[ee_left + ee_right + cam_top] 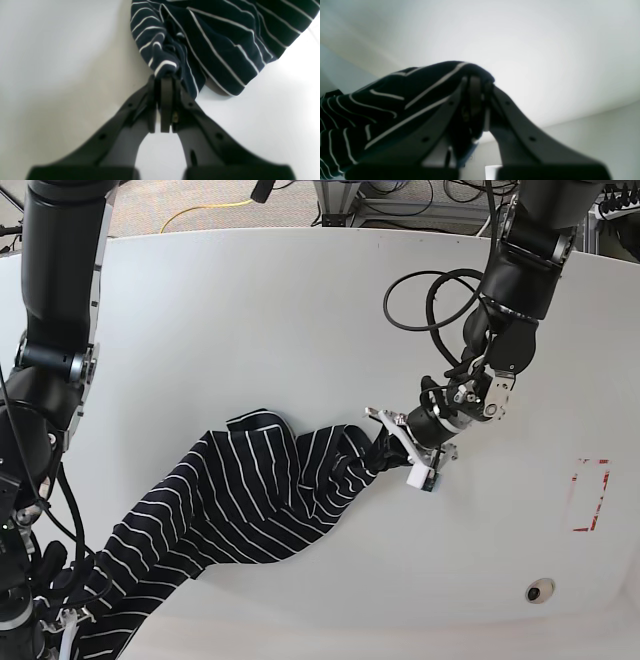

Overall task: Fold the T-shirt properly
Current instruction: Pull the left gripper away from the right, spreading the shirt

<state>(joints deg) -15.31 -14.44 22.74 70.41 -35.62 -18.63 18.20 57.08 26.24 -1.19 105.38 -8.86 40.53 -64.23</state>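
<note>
The T-shirt [240, 500], dark with thin white stripes, lies stretched in a rumpled band across the white surface [300, 310], its long axis running on a diagonal from the lower edge of the base view, by the right arm, up toward the middle, where the left arm meets it. It is not spread flat: the cloth is bunched and twisted along that line, with a raised fold near its midpoint. At the upper end of the band the left pincer [166, 75] is closed on a gathered knot of striped fabric; the left wrist view shows its jaws drawn together with the cloth pinched at their tips and the rest of the shirt fanning away beyond them. At the opposite end the right pincer [476, 80] is likewise clamped on fabric, which drapes over and beside its fingers in the right wrist view and appears lifted off the surface. So the shirt lies between the two pincers, each holding one end, with neither arm nearer the body of it. Judging from this, the folding has hardly begun, and the coming move likely turns on pulling the two ends apart along that diagonal to open and flatten the cloth.
</note>
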